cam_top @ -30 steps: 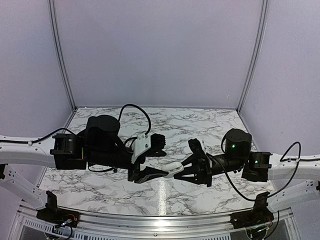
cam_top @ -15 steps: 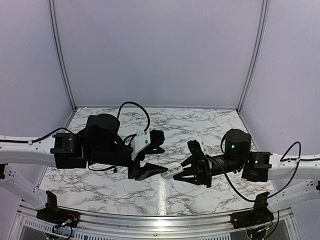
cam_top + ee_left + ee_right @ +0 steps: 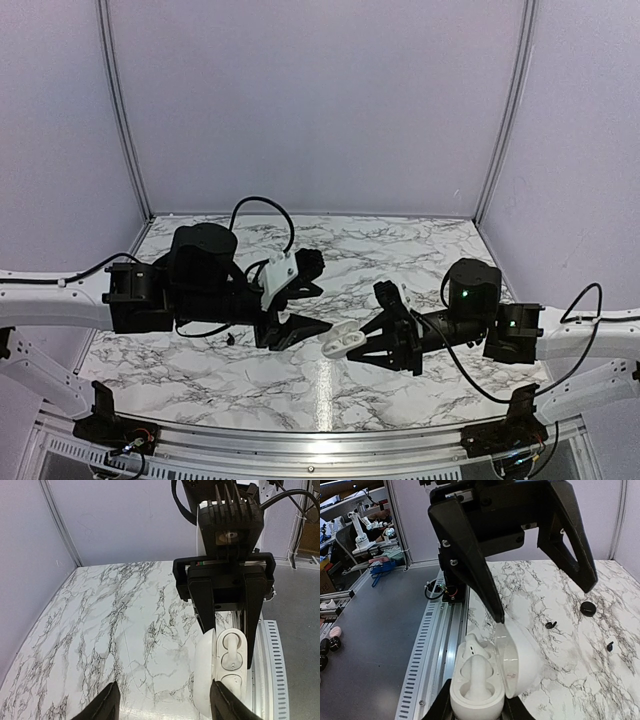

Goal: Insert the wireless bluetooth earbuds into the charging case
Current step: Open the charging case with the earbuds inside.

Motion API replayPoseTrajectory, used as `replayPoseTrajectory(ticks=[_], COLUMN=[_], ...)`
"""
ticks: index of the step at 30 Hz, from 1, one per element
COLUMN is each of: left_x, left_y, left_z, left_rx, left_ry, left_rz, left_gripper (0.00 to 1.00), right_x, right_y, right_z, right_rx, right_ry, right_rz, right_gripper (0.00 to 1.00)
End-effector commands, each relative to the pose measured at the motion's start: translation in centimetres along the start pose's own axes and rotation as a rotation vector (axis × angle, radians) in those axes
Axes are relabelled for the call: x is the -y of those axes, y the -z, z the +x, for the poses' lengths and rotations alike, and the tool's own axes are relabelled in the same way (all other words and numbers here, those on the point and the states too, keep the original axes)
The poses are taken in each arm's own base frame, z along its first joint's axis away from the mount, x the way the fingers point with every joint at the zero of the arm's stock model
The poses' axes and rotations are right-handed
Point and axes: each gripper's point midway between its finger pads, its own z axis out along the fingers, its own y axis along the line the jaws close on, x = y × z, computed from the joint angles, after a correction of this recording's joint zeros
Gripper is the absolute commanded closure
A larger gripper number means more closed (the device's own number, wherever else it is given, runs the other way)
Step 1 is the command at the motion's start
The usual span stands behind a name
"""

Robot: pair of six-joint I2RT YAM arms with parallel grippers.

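Observation:
My right gripper [image 3: 372, 345] is shut on an open white charging case [image 3: 342, 342], held above the table's front middle. In the right wrist view the case [image 3: 480, 690] shows its lid [image 3: 520, 655] swung open to the right. A white earbud [image 3: 476, 649] stands in the far slot. My left gripper [image 3: 312, 300] is open and empty just left of the case. One of its fingertips [image 3: 497, 615] is close to the lid's edge. The left wrist view shows the case [image 3: 225, 665] held between the right gripper's fingers [image 3: 205, 605]. Two tiny black earbuds [image 3: 550, 625] [image 3: 609, 646] lie on the marble.
A small black round object [image 3: 588, 608] lies on the table beyond the black earbuds. A tiny black item [image 3: 229, 339] lies on the marble under the left arm. The table's metal front rail [image 3: 432, 645] runs below the case. Pale lavender walls close the back and sides.
My left gripper has drawn back left and up from the case. The case lid now stands open. The right gripper has barely moved.

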Motion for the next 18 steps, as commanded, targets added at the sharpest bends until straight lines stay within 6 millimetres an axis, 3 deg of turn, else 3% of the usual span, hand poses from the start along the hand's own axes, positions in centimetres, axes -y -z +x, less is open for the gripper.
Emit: replayPoseTrajectory(ticks=[1,5,9,15,18], left_x=[-1.6,-1.7,-0.4,2.8,3.4], left_y=[2.1,4.2,5.1,4.0,2.5], left_z=[-1.2,-2.3,-2.3,-1.6,-0.2], left_rx=[0.061,0.113,0.124,0.085,0.002], left_ry=[-0.016,-0.035,-0.041,-0.098,-0.126], left_rz=[-0.069,-0.088,-0.03,0.057,0.057], left_gripper=[0.36,0.37,0.47,0.65,0.67], right_x=[0.1,0.9,1.8,2.5,2.7], right_y=[0.2,0.2,0.1,0.2,0.1], right_z=[-2.2,-1.9,-1.9,-1.8,-1.7], right_rx=[0.059,0.053,0.047,0.04,0.031], right_ry=[0.022,0.004,-0.006,-0.002,-0.004], right_rz=[0.012,0.053,0.096,0.137,0.148], right_gripper=[1.0,1.0,1.0,1.0,1.0])
